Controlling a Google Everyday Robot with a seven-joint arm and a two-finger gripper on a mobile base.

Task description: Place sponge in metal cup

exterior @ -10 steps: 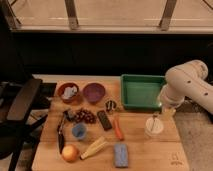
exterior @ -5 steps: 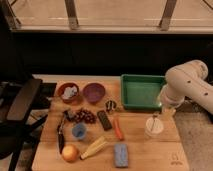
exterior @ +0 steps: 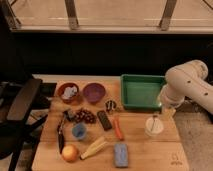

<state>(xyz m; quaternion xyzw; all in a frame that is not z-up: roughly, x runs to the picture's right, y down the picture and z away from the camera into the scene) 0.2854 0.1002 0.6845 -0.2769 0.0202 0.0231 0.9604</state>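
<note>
The blue-grey sponge lies flat near the table's front edge, a little right of the middle. The small dark shiny metal cup stands mid-table, just left of the green tray. My white arm reaches in from the right. My gripper hangs at the tray's right front corner, just above and right of a whitish translucent cup with a stick. It is far from both the sponge and the metal cup.
On the wooden table are a brown bowl, a purple bowl, grapes, a dark bar, a carrot, a small blue cup, an orange fruit and a yellow piece. A black chair stands left.
</note>
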